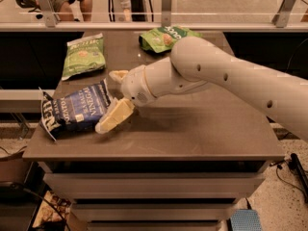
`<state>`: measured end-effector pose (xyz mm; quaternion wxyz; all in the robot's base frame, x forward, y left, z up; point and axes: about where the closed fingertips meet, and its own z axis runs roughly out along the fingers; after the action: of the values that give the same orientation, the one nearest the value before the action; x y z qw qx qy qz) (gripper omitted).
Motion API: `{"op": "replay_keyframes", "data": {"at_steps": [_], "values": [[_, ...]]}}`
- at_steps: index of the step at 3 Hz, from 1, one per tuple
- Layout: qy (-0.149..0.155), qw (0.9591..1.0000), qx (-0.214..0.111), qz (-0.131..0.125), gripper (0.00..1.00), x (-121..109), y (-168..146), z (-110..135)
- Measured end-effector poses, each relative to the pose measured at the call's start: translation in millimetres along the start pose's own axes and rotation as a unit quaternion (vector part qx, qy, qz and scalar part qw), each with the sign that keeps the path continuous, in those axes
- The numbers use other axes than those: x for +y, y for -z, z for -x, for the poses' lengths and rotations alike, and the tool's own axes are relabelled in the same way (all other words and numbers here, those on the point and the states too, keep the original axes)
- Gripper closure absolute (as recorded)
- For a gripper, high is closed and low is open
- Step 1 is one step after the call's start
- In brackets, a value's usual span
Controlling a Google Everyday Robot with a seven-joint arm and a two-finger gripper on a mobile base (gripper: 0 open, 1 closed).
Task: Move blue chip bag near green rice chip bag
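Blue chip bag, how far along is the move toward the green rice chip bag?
Done: only the reach. The gripper is at the right end of the blue chip bag, open, with its fingers spread by that end. In hand: nothing is gripped yet. Left: close on the bag, carry it from the front left of the table to the green rice chip bag at the back edge, and release.
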<state>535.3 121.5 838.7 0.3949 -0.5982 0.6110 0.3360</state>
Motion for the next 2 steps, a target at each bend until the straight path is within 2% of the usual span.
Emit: {"op": "replay_keyframes", "data": {"at_steps": [1, 2], "values": [[0.006, 0.9997, -0.01, 0.02, 0.0, 9.1, -20.6, 8.2], [0.007, 0.9997, -0.01, 0.021, 0.18, 10.1, -21.4, 9.1]]}}
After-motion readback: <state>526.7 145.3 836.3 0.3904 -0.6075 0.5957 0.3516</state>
